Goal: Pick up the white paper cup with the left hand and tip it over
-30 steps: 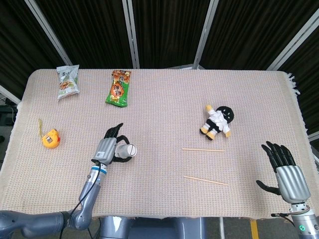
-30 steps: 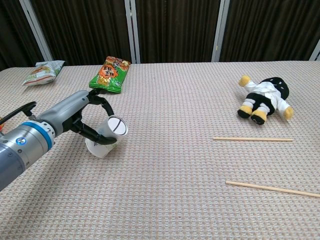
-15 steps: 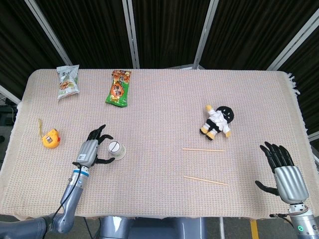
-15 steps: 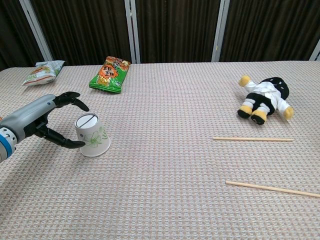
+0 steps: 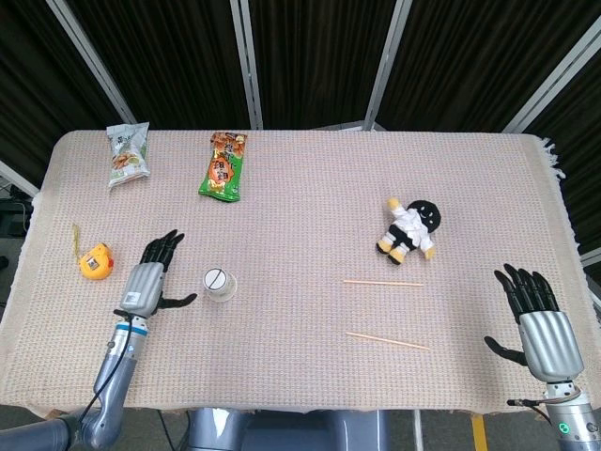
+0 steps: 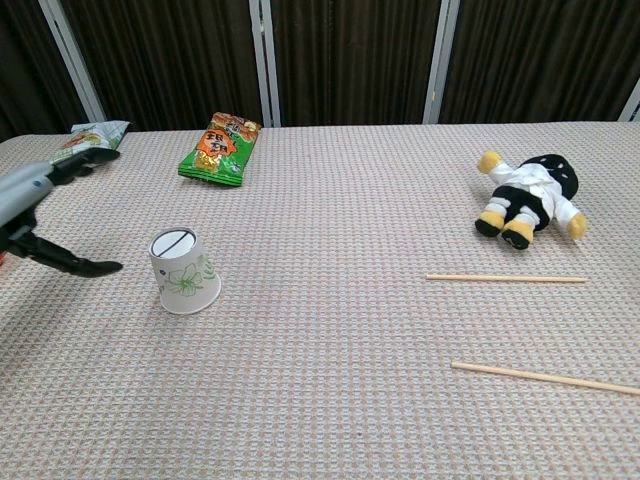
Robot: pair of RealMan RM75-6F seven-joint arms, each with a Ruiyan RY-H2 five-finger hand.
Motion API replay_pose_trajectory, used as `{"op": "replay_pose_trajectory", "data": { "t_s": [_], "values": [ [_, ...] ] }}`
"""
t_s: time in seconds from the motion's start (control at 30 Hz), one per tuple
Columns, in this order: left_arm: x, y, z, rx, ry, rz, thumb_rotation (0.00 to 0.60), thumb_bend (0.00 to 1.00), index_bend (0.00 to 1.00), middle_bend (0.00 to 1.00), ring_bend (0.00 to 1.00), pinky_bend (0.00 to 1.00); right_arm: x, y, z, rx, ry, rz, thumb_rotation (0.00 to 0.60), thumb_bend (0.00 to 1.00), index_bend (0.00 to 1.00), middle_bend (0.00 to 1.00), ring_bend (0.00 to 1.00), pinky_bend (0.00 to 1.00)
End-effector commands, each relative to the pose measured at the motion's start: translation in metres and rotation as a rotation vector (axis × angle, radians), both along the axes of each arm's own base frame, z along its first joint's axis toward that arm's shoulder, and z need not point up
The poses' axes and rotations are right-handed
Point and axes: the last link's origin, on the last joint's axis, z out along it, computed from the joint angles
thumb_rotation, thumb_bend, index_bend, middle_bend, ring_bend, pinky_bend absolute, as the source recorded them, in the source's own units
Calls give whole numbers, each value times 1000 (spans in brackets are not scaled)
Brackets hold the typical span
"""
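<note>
— Cup position? 
— White paper cup [image 5: 220,284] stands upside down on the bench [image 5: 310,202], near the left hand [image 5: 146,285], not touching.
— Hands? 
— Left spread, holding nothing; right hand [image 5: 539,329] spread too, empty.

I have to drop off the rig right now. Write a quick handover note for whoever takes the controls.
Left hand: open, holding nothing, off to the left of the white paper cup with a clear gap.
Right hand: open, idle at the table's near right corner.
The cup stands upside down on the table cloth, mouth down, base up.
Done: cup inverted and set free.
Left: probably nothing but parking the left arm; confirm that upside down counts as tipped over.
</note>
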Motion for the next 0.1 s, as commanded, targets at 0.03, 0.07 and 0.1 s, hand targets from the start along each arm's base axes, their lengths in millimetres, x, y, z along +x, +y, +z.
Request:
{"op": "replay_pose_trajectory", "data": {
  "t_s": [0.03,0.07,0.1],
  "values": [
    [-21,-26,39,131,200,-17,600,80,0,0,0,0,-1,-1,-1,-5,1,-6,600,58,0,0,0,0],
    [-24,-33,49,162,245,-16,600,80,0,0,0,0,-1,-1,-1,-6,3,-8,600,58,0,0,0,0],
    [-27,-40,56,184,279,-14,600,81,0,0,0,0,-1,-1,-2,-7,4,-8,600,59,0,0,0,0]
  ]
}}
